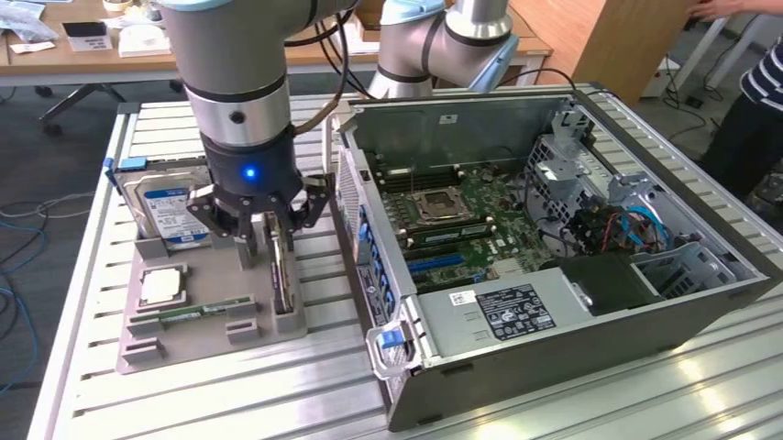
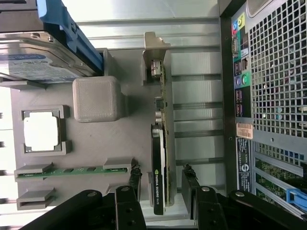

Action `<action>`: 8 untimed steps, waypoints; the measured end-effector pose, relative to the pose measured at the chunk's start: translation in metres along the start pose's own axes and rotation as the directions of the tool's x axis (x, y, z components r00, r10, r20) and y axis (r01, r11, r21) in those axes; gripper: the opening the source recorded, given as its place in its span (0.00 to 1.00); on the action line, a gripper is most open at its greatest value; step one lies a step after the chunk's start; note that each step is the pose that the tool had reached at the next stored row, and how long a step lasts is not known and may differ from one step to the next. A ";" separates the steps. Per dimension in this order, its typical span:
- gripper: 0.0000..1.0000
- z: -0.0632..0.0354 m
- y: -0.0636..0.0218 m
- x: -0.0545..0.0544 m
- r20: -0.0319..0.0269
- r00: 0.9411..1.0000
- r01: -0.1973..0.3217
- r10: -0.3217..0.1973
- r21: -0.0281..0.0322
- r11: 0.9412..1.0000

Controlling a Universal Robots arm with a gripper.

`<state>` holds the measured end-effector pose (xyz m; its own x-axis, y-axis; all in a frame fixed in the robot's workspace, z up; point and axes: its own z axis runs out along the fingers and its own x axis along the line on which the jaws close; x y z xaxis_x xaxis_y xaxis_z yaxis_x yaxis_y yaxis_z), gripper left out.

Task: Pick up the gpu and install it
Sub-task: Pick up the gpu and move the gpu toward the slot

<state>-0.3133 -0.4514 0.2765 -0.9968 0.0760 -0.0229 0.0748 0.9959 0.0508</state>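
Slatted aluminium makes up the counter (image 1: 588, 403), with office desks behind it and a person (image 1: 753, 110) standing at the exterior view's right edge. An open computer case (image 1: 575, 316) lies on its side on the counter, its green motherboard (image 1: 453, 220) facing up. Just beside the case, toward the exterior view's left, sits a grey tray (image 1: 202, 344) with moulded holders. The tray carries a hard drive (image 1: 171, 206) with a blue and white label, a square processor chip (image 1: 161, 286) and a narrow green memory stick (image 1: 196, 312).

The gpu (image 1: 284, 275) stands on its long edge in the tray's slot nearest the case, with its silver bracket at the end away from the gripper in the wrist view.

The arm's gripper (image 1: 271, 240) hangs straight over the gpu with its jaws wide. In the wrist view the gripper (image 2: 162, 175) straddles the card (image 2: 160, 153). One black fingertip (image 2: 135, 175) stands on either side, a slim gap shows on each side, and nothing is clamped.
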 end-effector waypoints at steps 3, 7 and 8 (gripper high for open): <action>0.47 0.0053 -0.0003 0.000 0.000 1.000 0.000 0.000 0.000 1.000; 0.47 0.0117 -0.0006 0.000 0.000 1.000 0.000 0.000 0.000 1.000; 0.47 0.0128 -0.0007 0.000 0.000 1.000 0.000 0.000 0.000 1.000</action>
<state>-0.3133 -0.4514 0.2636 -0.9968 0.0760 -0.0228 0.0748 0.9959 0.0507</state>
